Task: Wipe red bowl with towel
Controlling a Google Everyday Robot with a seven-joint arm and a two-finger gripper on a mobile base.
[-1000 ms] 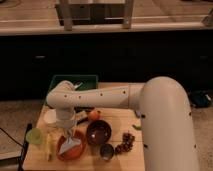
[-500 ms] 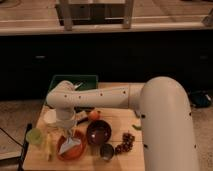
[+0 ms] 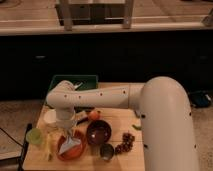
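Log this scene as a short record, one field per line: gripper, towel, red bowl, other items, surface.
gripper: gripper reaches down over the red bowl at the front left of the table
towel: pale towel lies inside the red bowl, under the gripper
red bowl: red bowl stands upright, left of the dark bowl
other items: dark bowl; orange fruit behind it; grapes to its right; green cup at far left; green tray at the back
surface: wooden table

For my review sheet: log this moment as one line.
gripper: over red bowl | towel: in bowl | stage: wiping
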